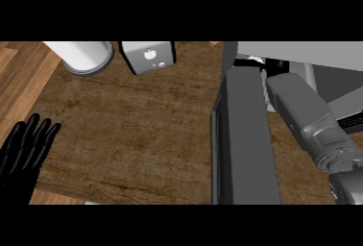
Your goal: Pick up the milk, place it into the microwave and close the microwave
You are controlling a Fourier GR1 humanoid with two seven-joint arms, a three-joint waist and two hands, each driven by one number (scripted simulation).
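You couldn't tell what your right hand (252, 60) held past the microwave door (241, 139); its forearm could have snagged there. Your left hand (25, 149) rested open and empty at the counter's (142, 134) left edge.

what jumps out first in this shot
The dark microwave door stands open, right of centre, with the grey right forearm stretched up beside it at the right. The black left hand rests open at the lower left edge, fingers up. A white cylinder stands at the top left.
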